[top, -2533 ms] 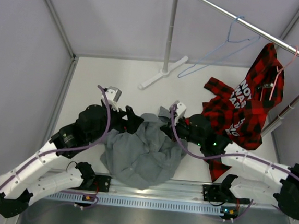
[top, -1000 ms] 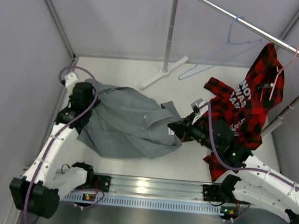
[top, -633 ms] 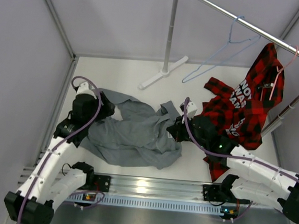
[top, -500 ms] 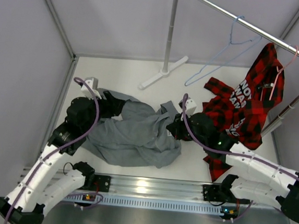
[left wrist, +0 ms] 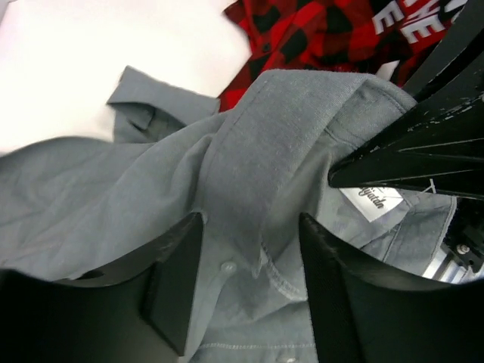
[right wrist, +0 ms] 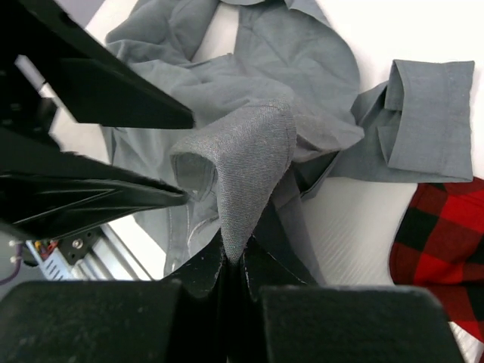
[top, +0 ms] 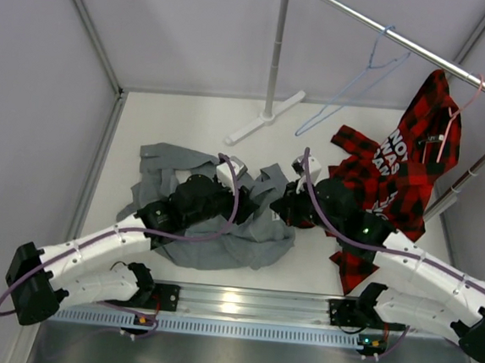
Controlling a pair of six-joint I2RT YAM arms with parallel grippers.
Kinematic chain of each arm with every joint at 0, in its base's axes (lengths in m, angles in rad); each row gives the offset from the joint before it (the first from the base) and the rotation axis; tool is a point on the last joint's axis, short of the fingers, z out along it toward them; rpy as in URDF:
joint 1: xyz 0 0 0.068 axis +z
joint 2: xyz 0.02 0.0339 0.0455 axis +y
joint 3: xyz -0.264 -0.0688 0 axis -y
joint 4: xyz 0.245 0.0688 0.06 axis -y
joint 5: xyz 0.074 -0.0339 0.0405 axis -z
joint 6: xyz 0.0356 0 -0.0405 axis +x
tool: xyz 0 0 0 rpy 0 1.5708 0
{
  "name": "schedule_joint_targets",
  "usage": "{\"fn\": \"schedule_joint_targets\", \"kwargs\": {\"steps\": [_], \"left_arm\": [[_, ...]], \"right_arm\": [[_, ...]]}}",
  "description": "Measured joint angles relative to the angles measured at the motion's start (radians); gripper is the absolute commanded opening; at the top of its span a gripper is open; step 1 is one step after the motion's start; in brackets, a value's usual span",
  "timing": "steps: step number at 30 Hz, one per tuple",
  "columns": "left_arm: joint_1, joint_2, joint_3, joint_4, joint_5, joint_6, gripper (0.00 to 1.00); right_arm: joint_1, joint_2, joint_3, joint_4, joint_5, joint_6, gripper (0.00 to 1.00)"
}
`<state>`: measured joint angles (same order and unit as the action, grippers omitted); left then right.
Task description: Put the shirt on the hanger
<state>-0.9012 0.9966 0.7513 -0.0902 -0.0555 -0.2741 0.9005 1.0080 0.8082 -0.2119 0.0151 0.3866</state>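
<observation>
The grey-green shirt lies crumpled on the white table, between both arms. My right gripper is shut on a fold of the shirt's collar and holds it raised. My left gripper is open just above the shirt, its black fingers either side of the collar point and a button. A white label shows inside the collar. The light-blue wire hanger hangs empty on the rail at the back, far from both grippers.
A red-and-black plaid shirt hangs on a pink hanger at the right and drapes onto the table beside my right arm. The rail's post and white foot stand at the back. Grey walls enclose the table.
My left gripper let go of the shirt at the far left and swung right, over the collar beside my right gripper. The shirt's left side sagged onto the table. The right gripper kept its hold.
</observation>
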Motion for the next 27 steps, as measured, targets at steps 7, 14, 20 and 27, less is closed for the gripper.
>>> {"fn": "schedule_joint_targets", "kwargs": {"steps": [7,14,20,27], "left_arm": [[0.000,0.054,-0.036,0.156,0.081,0.035,0.01],[0.000,0.049,-0.042,0.188,0.073,0.037,0.00],[0.000,-0.003,-0.026,0.086,-0.017,-0.027,0.00],[0.000,-0.018,-0.019,-0.104,-0.066,-0.175,0.00]], "right_arm": [[0.000,-0.056,0.000,-0.024,-0.020,-0.011,0.01],[-0.021,-0.070,0.000,-0.040,-0.021,-0.019,0.13],[-0.034,-0.098,0.048,-0.158,0.042,-0.001,0.90],[-0.045,-0.139,0.374,-0.364,0.338,0.051,0.99]]}}
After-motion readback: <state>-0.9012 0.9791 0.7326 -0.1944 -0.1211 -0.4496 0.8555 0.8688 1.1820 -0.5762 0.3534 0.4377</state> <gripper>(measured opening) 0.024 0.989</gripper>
